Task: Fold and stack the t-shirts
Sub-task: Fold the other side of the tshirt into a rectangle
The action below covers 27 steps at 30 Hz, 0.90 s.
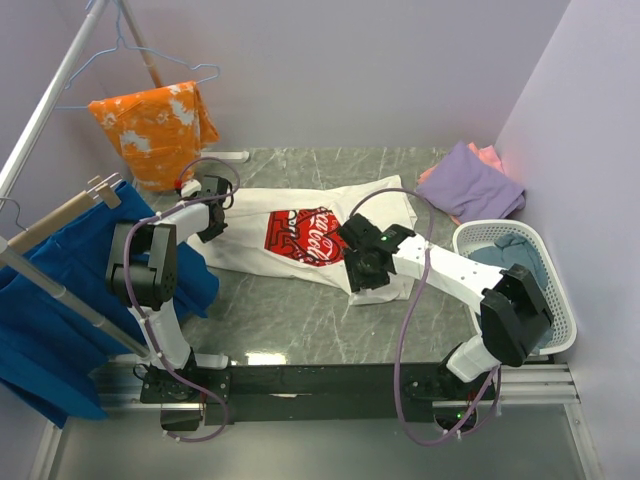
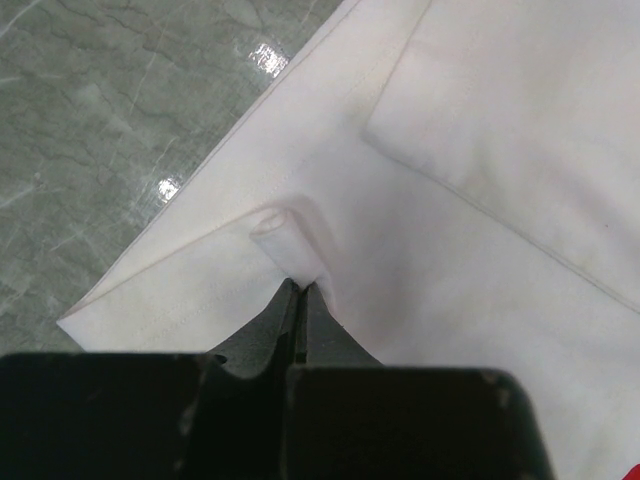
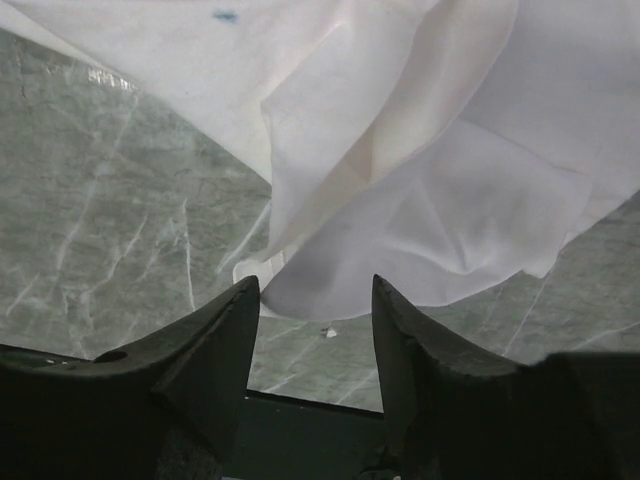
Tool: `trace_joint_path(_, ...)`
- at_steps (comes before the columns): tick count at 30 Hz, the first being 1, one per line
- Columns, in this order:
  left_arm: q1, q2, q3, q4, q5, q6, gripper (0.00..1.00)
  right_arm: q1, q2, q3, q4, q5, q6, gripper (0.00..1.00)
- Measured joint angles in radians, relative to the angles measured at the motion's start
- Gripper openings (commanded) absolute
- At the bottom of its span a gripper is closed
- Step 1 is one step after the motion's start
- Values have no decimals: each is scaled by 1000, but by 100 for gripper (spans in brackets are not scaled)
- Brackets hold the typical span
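Observation:
The white t-shirt (image 1: 300, 215) with a red-and-white chest print lies spread across the table's middle. My left gripper (image 1: 213, 222) is at its left edge, shut on a small pinch of the white cloth (image 2: 290, 245). My right gripper (image 1: 362, 268) is open over the shirt's rumpled near right edge (image 3: 400, 230), with the hem just beyond the fingertips and nothing between them. A purple t-shirt (image 1: 472, 185) lies folded at the back right on a salmon-pink one (image 1: 490, 156). A grey-blue t-shirt (image 1: 510, 262) sits in the basket.
A white laundry basket (image 1: 560, 335) stands at the right edge. An orange splotched garment (image 1: 155, 125) and a large blue cloth (image 1: 50, 300) hang on a rack at the left. Grey marble table (image 1: 300, 325) shows near the arms.

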<state>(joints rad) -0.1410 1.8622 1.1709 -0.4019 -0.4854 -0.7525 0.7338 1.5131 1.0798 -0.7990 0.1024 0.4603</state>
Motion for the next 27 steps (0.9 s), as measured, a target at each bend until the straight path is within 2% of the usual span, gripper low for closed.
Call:
trace_joint_path(2,0,0,0,0,0,0,1,11,1,0,-11,15,5,26)
trace_joint_path(3,0,0,0,1,0,0,1,13,1,0,-18,22,14,15)
trace_joint_path(8,0,0,0,1,0,0,1,14,0,-1,-41,58,38,0)
trace_joint_path(15,0,0,0,1,0,2,1,-22,-13,-1,-59,138,48,0)
trace_joint_path(23,0,0,0,1,0,8,1,-235,-24,32,-47,246,19,0)
trace_joint_path(27,0,-1,-2,0,0,8,1,-287,20,92,-26,275,2,0)
